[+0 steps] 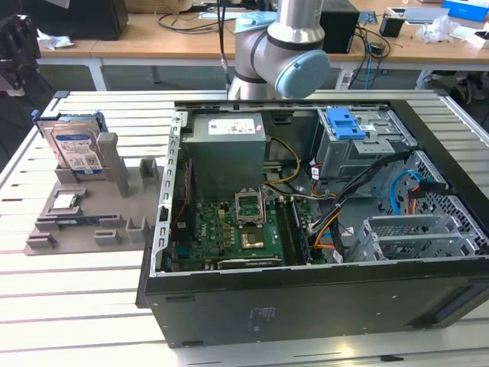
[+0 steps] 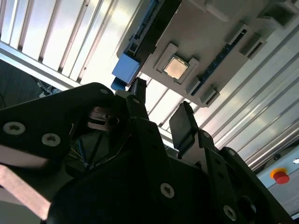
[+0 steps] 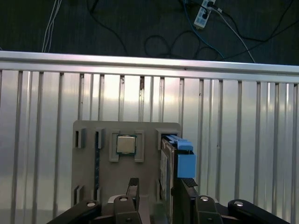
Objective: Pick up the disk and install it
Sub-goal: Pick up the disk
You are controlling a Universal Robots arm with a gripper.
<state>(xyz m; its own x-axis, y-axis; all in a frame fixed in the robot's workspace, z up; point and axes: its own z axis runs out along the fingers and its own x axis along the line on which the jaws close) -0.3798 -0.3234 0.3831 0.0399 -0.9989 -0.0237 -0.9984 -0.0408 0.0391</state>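
Observation:
The disk, silver with a white-and-blue label and a blue bracket, stands on edge in a grey holder at the exterior view's left, outside the computer case. In the first wrist view the disk is seen edge-on with its blue bracket beside it. My gripper hangs above it, open and holding nothing. One of its fingers lies over the holder, and the other overlaps the bracket. In the second wrist view the gripper is open, and the blue bracket lies beyond its fingers.
The open computer case fills the exterior view's right half, with a grey drive cage with a blue latch at its back. A small square CPU chip sits in the holder beside the disk. The arm's base joint stands behind the case.

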